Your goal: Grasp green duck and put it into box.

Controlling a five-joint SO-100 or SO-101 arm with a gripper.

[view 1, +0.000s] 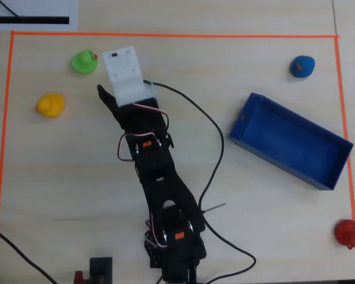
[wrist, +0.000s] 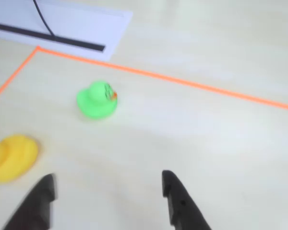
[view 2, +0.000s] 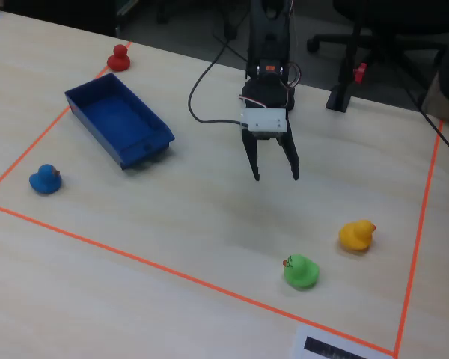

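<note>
The green duck (view 1: 84, 62) sits on the table at the upper left of the overhead view, close to the yellow duck. It also shows in the wrist view (wrist: 97, 99) and in the fixed view (view 2: 301, 271). The box (view 1: 290, 142), a long dark blue tray, lies empty at the right; in the fixed view (view 2: 146, 152) it is at the left. My gripper (view 2: 276, 177) is open and empty, hanging above the table between the box and the ducks. In the wrist view my gripper (wrist: 108, 177) points toward the green duck, which lies ahead and slightly left of the open jaws.
A yellow duck (view 1: 50, 105) sits near the green one, left of my gripper in the wrist view (wrist: 12, 155). A blue duck (view 1: 302, 66) and a red duck (view 1: 347, 232) sit near the box. Orange tape (view 1: 165, 35) borders the area. White paper (wrist: 62, 28) lies beyond it.
</note>
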